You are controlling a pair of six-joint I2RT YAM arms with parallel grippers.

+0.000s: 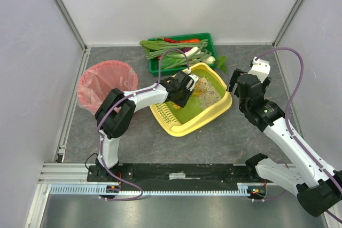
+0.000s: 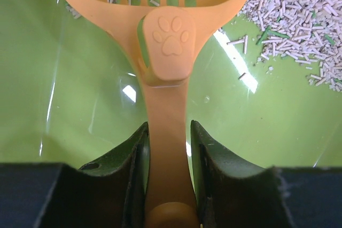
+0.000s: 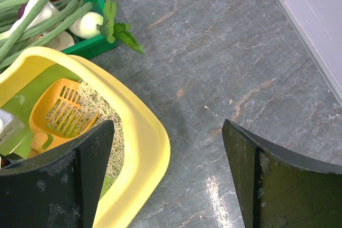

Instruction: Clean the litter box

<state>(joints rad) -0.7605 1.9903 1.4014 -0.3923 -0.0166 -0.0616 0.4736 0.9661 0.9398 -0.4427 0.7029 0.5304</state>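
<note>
The litter box (image 1: 214, 115) sits near the middle of the dark table (image 1: 230, 142), turned on a slant. Its slotted yellow ledge is at the 7 o'clock end, and the pale litter (image 1: 209, 94) is heaped toward the 1 o'clock end, leaving bare lime-green floor between them.

The left gripper (image 2: 168, 132) is down inside the tray. Its dark fingers (image 2: 211, 158) are closed tight on the handle of an orange scoop (image 2: 170, 41), one on each side. The scoop's slotted head points away toward 2 o'clock, over the edge of the litter, and a paw print is moulded just below the head.

At 3 o'clock from the box, the right gripper (image 3: 166, 126) hangs above the table just outside the yellow rim. Its fingers are spread wide and hold nothing.

A green crate (image 1: 211, 41) of vegetables lies at 12 o'clock from the box, almost touching it. A red bin (image 1: 88, 86) lined with a pink bag stands at 9 o'clock.
</note>
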